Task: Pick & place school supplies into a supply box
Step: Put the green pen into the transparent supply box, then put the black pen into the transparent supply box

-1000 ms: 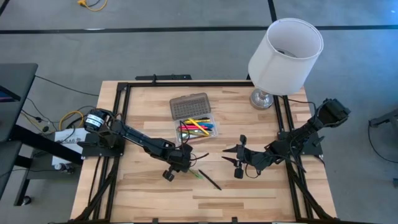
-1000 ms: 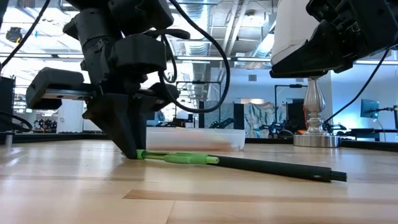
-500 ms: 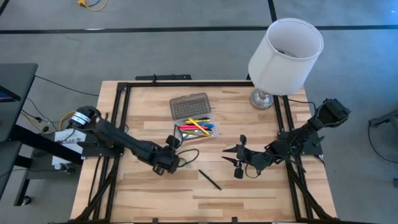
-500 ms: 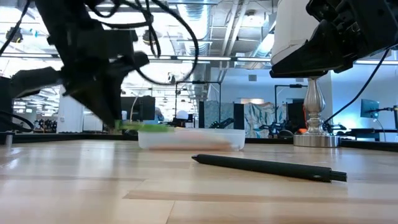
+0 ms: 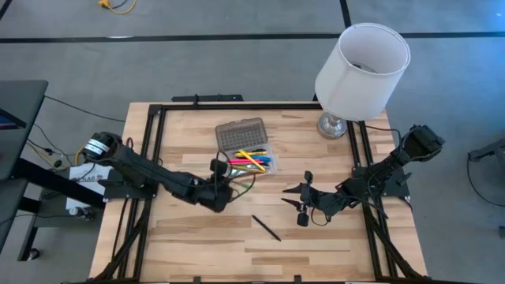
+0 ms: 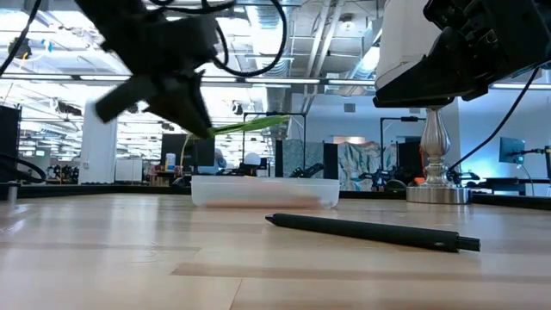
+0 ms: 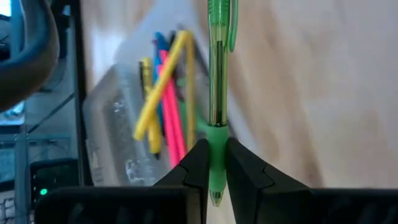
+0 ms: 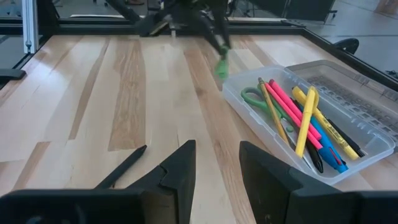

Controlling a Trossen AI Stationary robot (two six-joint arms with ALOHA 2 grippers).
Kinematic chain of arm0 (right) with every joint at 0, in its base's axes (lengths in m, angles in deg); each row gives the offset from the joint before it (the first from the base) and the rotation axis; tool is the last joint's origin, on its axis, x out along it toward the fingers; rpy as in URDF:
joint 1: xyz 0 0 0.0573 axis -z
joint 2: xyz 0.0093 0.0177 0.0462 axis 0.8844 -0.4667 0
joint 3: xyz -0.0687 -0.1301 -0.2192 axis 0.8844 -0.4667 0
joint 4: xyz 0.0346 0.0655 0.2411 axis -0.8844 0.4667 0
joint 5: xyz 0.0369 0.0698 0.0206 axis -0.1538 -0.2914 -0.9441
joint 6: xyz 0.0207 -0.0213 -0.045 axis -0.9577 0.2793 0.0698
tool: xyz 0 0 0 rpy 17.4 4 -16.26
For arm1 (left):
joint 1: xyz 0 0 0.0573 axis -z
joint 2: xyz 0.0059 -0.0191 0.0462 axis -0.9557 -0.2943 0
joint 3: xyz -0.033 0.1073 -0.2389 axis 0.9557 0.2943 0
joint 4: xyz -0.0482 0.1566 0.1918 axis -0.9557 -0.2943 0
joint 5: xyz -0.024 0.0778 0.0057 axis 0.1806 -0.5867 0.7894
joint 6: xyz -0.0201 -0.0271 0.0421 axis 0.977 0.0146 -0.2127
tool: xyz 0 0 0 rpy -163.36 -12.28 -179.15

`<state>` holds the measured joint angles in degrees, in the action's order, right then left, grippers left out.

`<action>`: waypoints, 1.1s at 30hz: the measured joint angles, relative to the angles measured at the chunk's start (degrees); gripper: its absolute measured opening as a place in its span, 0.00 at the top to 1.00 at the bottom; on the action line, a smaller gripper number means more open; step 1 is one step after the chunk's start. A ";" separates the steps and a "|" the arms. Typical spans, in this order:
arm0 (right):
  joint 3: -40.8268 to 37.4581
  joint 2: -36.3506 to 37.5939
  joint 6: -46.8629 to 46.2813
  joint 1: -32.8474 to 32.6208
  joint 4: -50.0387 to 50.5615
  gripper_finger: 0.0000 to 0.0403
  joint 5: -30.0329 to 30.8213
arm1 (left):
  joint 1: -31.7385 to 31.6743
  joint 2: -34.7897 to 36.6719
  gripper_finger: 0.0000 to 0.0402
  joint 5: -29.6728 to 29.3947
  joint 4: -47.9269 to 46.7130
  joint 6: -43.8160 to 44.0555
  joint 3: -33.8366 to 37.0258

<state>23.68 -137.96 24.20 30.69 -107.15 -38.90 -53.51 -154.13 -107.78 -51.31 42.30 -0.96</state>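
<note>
A: Supply box point(image 5: 251, 164) is being seen near the middle of the wooden counter point(image 5: 189, 237), with its ribbed lid point(image 5: 241, 133) lying open on the far side. Where are the supplies being kept?

B: Several pens point(image 8: 305, 121) in pink, yellow, blue and black, along with green-handled scissors point(image 8: 258, 99), are being held inside the clear tray. A black pen point(image 5: 266, 227) is lying loose on the counter, well apart from the box, toward the front edge.

A: And what is being carried by the left gripper point(image 7: 213, 168)?

B: A green pen point(image 7: 217, 81) is being pinched between its closed fingers point(image 7: 196, 163) and held in the air just beside the near edge of the box, clear of the counter. In the low view the pen is being shown tilted above the tray.

A: Is anything being gripped by the right gripper point(image 5: 299, 200)?

B: Nothing; its fingers point(image 8: 180, 165) are being kept apart, and it is hovering above the counter to the right of the box, with the white lamp point(image 5: 359, 67) standing behind it at the far right corner
</note>
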 joint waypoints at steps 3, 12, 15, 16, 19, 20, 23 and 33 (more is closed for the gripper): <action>0.00 0.00 0.00 0.00 0.00 0.71 0.00 | -3.04 0.00 0.93 -0.03 3.60 -2.70 -0.02; 0.00 0.00 -0.02 0.00 0.02 0.71 -0.02 | -12.77 0.07 0.93 9.93 14.77 -9.46 2.10; 0.00 0.00 -0.02 0.00 0.02 0.71 -0.02 | -14.32 0.07 0.93 10.64 14.73 -9.02 2.12; 0.00 0.00 -0.04 0.00 0.02 0.71 -0.02 | -14.76 0.07 0.93 10.66 14.75 -8.94 2.12; 0.00 0.00 -0.04 0.00 0.02 0.71 -0.01 | -16.22 0.07 0.91 11.69 14.74 -8.68 2.12; 0.00 0.00 -0.04 0.00 0.02 0.71 -0.02 | -16.78 0.07 0.89 12.65 14.72 -8.49 2.12; 0.00 0.00 -0.20 0.00 0.02 0.71 -0.02 | -18.30 0.07 0.83 15.88 14.50 -8.50 2.12; 0.00 0.00 -5.56 0.57 0.02 0.71 -0.31 | -19.96 0.11 0.56 16.60 15.41 -8.47 2.12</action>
<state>23.68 -137.96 18.64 31.26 -107.13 -39.21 -73.47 -154.02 -91.18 -35.90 33.83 1.16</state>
